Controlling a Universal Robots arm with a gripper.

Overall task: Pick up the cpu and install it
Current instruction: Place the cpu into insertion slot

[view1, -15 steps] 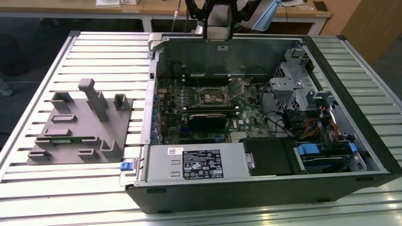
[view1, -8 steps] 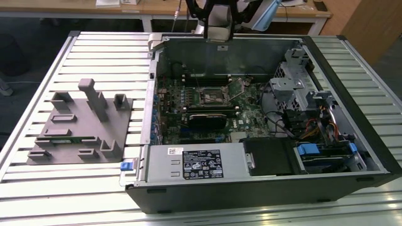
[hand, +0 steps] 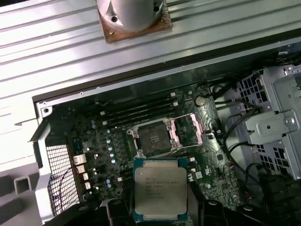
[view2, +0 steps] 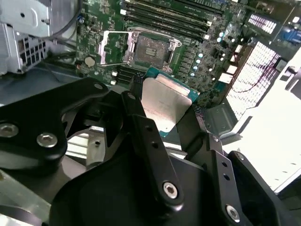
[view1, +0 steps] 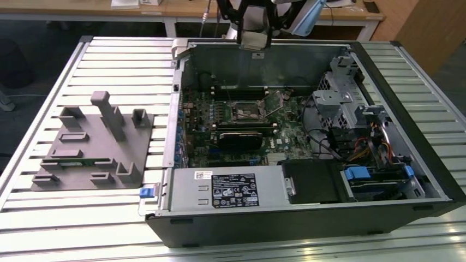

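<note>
The pincer (view2: 162,123) grips the cpu (hand: 160,188) by 2 opposite edges, flat with its metal top toward the wrist, likely to keep it square to the open socket (hand: 153,139) beyond its fingertips.

Pincer (view2: 160,115) clamped on cpu (view2: 167,100), arm (view1: 252,16) high

The tabletop (view1: 109,60) is a bed of pale, ribbed metal slats running from the exterior view's left to its right. Two things sit straight on it. An open computer case (view1: 291,232) lies on its side, taking up the middle and the exterior view's right. Just beside it, toward the exterior view's left, rests a grey moulded parts holder (view1: 91,144) with several upright posts rising from its flat base.
</note>
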